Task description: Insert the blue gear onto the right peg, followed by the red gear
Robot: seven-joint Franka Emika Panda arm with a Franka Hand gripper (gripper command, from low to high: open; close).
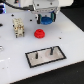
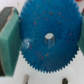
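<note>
The tool (image 1: 46,19) hangs above the far part of the counter (image 1: 15,55), its pads (image 2: 9,36) pressed against opposite edges of the blue gear (image 1: 46,20); the gear is gripped and held clear of the counter. In the wrist view the gear (image 2: 46,36) fills the frame, its centre bore open and unobstructed, with two pins visible just beyond its rim.

The red gear (image 1: 39,34) lies on the counter, between the tool and the plate (image 1: 46,56), untouched. The plate sits nearer, with both pins upright; the right peg (image 1: 51,50) is bare.

Judgement: the blue gear looks like light, rigid plastic. Its toothed rim gives the pads some bite, so an edge grip is sound, but the bore is small and must meet the thin peg squarely. A tilted gear may jam or snag.
</note>
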